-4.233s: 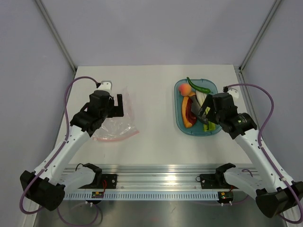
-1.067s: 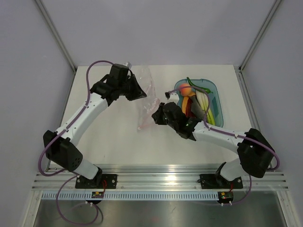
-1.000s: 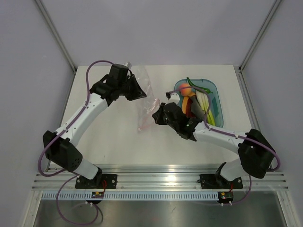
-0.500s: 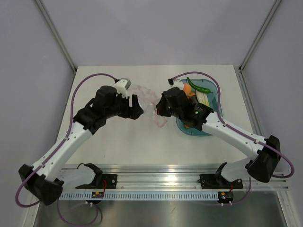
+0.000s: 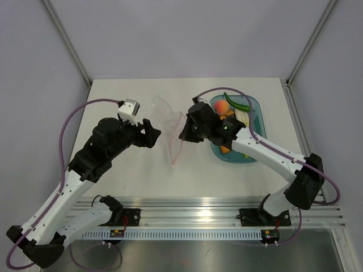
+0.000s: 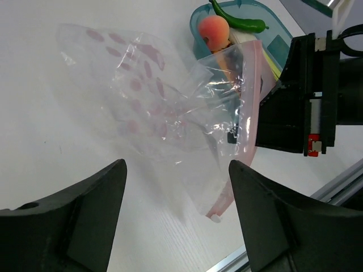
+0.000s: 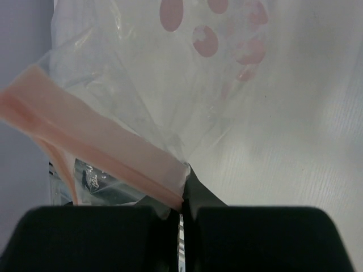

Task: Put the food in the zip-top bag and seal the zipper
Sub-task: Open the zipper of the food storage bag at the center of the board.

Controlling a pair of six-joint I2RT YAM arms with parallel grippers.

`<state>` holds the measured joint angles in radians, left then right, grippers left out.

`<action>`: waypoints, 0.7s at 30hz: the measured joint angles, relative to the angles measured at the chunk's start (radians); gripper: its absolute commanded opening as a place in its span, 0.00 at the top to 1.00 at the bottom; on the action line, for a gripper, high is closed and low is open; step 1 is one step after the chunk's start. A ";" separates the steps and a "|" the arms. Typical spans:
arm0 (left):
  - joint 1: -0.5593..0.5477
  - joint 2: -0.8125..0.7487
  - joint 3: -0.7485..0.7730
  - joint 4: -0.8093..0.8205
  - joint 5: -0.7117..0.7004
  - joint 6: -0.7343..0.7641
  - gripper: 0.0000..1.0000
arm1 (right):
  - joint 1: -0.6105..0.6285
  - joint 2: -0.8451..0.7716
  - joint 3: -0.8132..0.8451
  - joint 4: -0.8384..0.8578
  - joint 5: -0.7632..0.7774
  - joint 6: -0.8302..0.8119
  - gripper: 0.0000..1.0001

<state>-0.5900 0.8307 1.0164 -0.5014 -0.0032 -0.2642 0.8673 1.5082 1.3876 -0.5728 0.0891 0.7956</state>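
Right wrist view: the right gripper (image 7: 182, 199) pinches the zipper strip (image 7: 96, 141) of the bag (image 7: 187, 73), probably to hold its mouth up. The left gripper (image 6: 177, 195) stands wide and empty.

White table (image 5: 198, 175), teal tray (image 5: 257, 110) lying toward its right rear

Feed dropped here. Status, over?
Left gripper open, clear of bag. Right gripper shut on zipper. Food in tray, bag empty. Nothing in the way.

Print glimpsed through the zip-top bag (image 7: 170, 85) unreadable; nothing else.
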 measured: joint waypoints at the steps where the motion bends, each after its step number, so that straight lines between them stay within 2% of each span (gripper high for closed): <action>1: -0.002 0.000 0.000 0.001 0.000 0.003 0.27 | 0.000 0.006 0.000 -0.001 -0.007 0.007 1.00; 6: -0.050 -0.001 -0.047 0.010 0.003 0.002 0.18 | -0.005 0.030 0.011 -0.001 -0.043 0.037 1.00; 14: -0.189 -0.004 -0.104 0.009 -0.042 -0.031 0.20 | -0.031 0.031 0.012 0.024 -0.117 0.094 1.00; 18: -0.290 0.005 -0.128 0.026 -0.121 -0.060 0.24 | -0.039 0.031 0.012 0.037 -0.140 0.112 1.00; 21: -0.327 0.042 -0.127 0.048 -0.185 -0.074 0.35 | -0.039 0.031 0.011 0.046 -0.159 0.122 1.00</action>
<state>-0.9169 0.8730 0.8890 -0.4534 -0.1879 -0.3382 0.8280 1.5394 1.3991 -0.5266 -0.0696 0.9173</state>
